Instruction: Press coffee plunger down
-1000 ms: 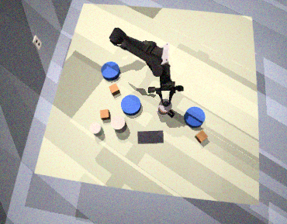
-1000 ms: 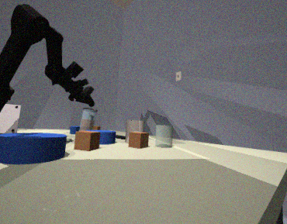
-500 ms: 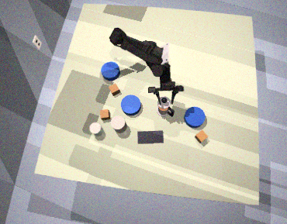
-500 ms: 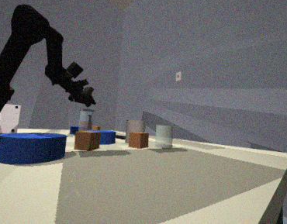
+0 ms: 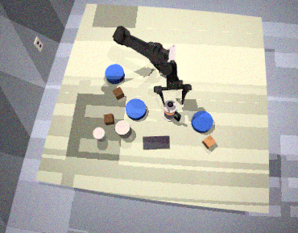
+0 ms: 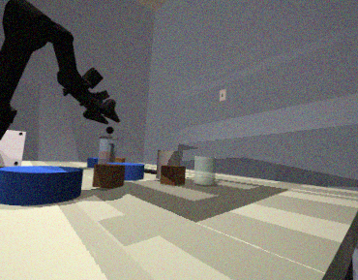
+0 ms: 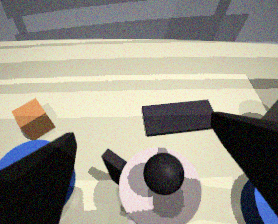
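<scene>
- The claw (image 5: 172, 98) hangs above the coffee press (image 5: 169, 111), its fingers spread wide apart with nothing between them.
- In the wrist view the two dark fingers stand well out to the left and right of the plunger knob (image 7: 163, 173), apart from it on both sides.
- The exterior view shows the claw (image 6: 107, 116) a little above the knob (image 6: 109, 130), not touching it.
- The coffee press (image 6: 106, 150) stands upright on the worktop (image 5: 235, 64), near the middle, between two blue discs: one (image 5: 135, 109) to its left, the other (image 5: 202, 121) to its right in the top view.
- A short dark handle (image 7: 114, 164) sticks out from the press's left side in the wrist view.
- A dark flat slab (image 5: 156, 142) lies just nearer than the press in the top view.
- An orange block (image 5: 209, 142) sits by the right disc.
- A third blue disc (image 5: 114, 73), two brown blocks (image 5: 118, 93) and two pale cylinders (image 5: 122, 127) lie to the left.
</scene>
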Robot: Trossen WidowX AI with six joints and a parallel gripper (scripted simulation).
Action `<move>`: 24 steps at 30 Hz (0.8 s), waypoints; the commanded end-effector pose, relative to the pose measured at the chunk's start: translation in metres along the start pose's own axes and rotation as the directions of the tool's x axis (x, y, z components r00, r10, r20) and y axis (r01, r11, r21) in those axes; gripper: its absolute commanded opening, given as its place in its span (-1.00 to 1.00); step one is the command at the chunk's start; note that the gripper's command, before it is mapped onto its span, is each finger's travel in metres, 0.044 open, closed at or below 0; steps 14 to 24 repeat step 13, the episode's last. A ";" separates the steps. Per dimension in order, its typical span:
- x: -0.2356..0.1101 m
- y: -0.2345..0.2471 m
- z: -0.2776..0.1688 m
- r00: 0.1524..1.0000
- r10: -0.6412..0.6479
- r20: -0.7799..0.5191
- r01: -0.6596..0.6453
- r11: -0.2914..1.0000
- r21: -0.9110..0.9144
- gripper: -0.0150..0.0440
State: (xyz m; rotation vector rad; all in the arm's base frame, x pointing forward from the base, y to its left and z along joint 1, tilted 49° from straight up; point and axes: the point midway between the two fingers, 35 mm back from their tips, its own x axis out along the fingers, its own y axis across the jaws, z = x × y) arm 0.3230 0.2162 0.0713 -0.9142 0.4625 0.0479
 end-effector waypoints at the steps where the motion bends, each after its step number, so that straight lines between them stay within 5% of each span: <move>1: -0.033 -0.010 0.032 1.000 -0.008 0.014 0.008 1.000 0.019 1.00; 24: -0.034 -0.010 0.032 1.000 -0.009 0.014 0.008 1.000 0.019 1.00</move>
